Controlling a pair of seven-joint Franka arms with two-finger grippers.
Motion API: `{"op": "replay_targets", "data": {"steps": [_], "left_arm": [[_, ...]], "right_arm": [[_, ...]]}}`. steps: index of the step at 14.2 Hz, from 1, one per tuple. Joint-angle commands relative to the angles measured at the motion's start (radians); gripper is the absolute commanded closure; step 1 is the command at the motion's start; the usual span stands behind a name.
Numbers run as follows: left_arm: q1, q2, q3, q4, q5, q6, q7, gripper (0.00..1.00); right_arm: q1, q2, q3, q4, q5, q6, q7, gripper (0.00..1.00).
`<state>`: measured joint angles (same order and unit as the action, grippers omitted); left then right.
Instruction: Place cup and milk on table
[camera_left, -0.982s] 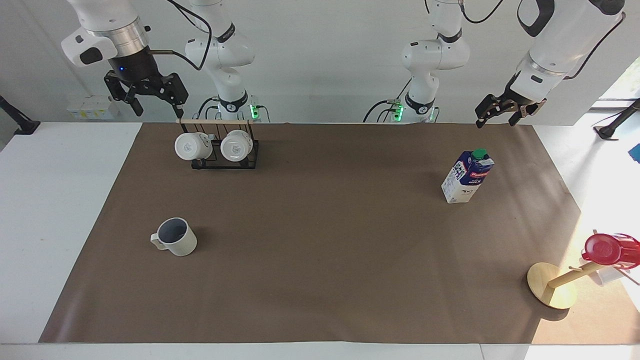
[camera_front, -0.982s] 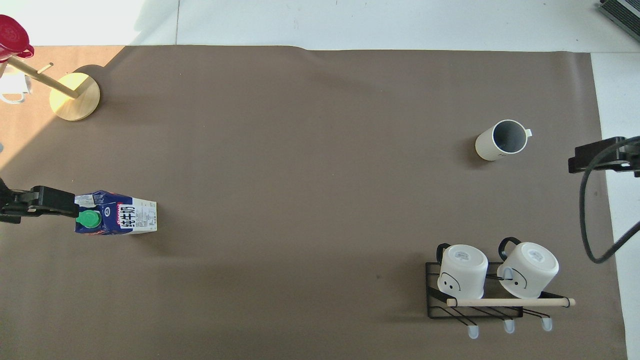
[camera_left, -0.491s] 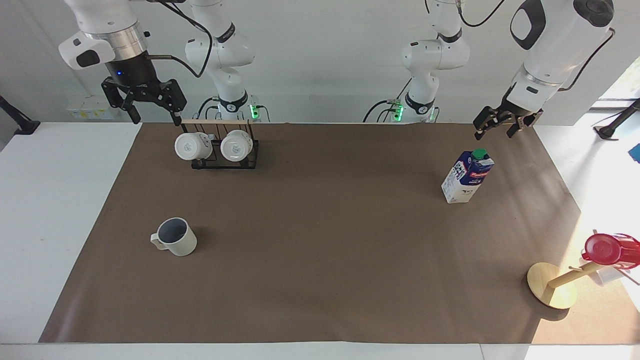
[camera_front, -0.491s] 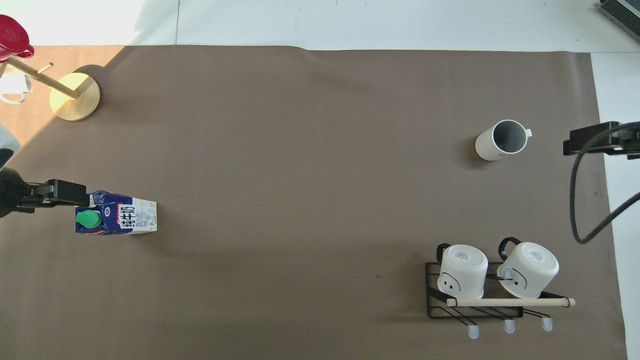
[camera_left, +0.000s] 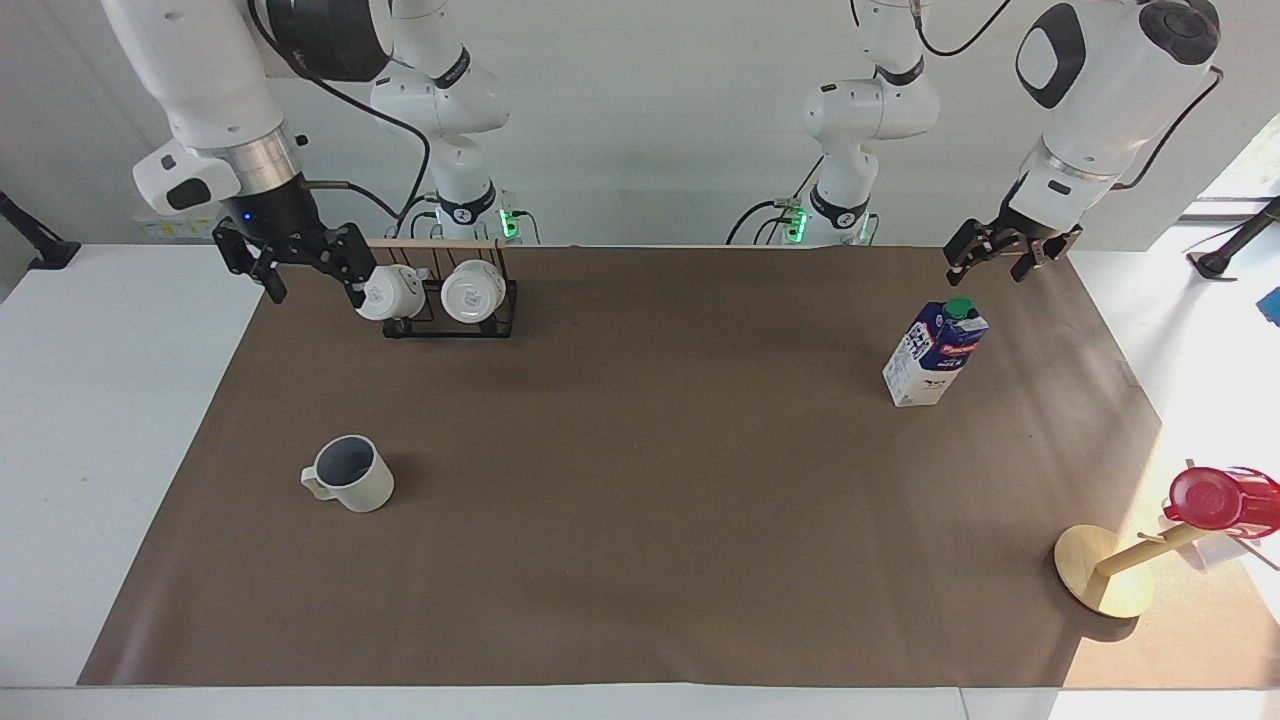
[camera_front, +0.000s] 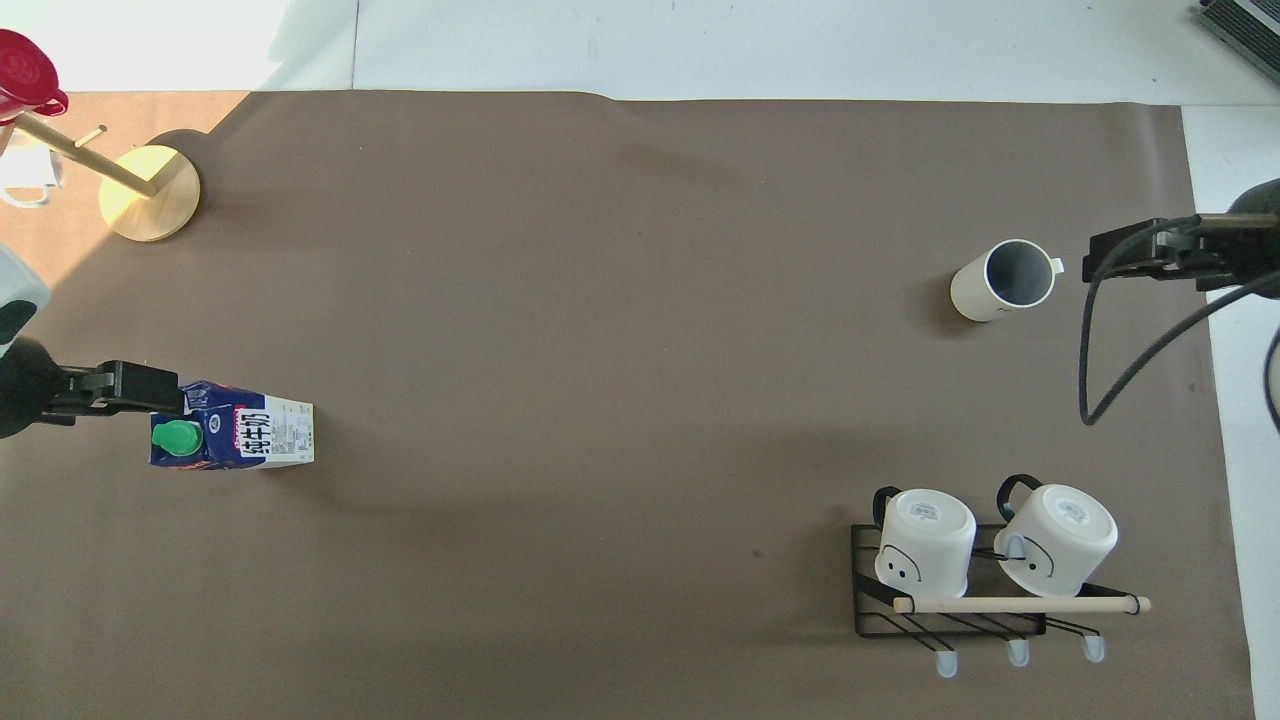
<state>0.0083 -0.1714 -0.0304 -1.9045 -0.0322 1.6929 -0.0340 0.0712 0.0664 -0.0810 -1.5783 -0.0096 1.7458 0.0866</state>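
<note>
While both tools hang released and empty, nothing of the task is gripped yet. The left tool (camera_left: 985, 262) hovers over the mat's edge by the robots, just above and beside the green cap of the milk carton (camera_left: 935, 352), its fingers spread and pointing down and toward the carton. The right tool (camera_left: 305, 272) hovers with fingers spread over the mat's edge beside the black mug rack (camera_left: 450, 295), whose two white mugs hang bottoms outward.

The carton stands upright on the brown mat (camera_left: 640, 480) of the white bench (camera_left: 110, 420), toward the left arm's end. The smooth cream mug (camera_left: 350, 474) stands upright, mouth up, handle turned toward the right arm's end, farther from the robots than the rack.

To do the reach well, I judge the left tool should drop to the carton's mid-body, below the sloped top, and squeeze the flat sides squarely so the tall box does not tip. The right tool should clear the rack's wooden bar, then come down over the mug's rim or wall.

Both arms lean out from their bases, forearms sloping downward, wrists bent toward the mat.
</note>
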Motion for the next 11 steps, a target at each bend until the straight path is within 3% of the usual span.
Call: {"op": "replay_targets", "data": {"steps": [1, 7, 11], "left_arm": [[0.015, -0.027, -0.009, -0.036, 0.009, 0.024, 0.028, 0.00], [0.015, -0.027, -0.008, -0.034, 0.009, 0.028, 0.028, 0.00], [0.009, -0.023, -0.009, -0.034, 0.009, 0.042, 0.028, 0.00]], "right_arm": [[-0.008, 0.002, 0.001, -0.103, -0.012, 0.099, -0.018, 0.00], [-0.024, 0.085, 0.001, -0.256, -0.012, 0.377, -0.019, 0.00], [-0.030, 0.165, 0.001, -0.272, -0.012, 0.471, -0.030, 0.00]]}}
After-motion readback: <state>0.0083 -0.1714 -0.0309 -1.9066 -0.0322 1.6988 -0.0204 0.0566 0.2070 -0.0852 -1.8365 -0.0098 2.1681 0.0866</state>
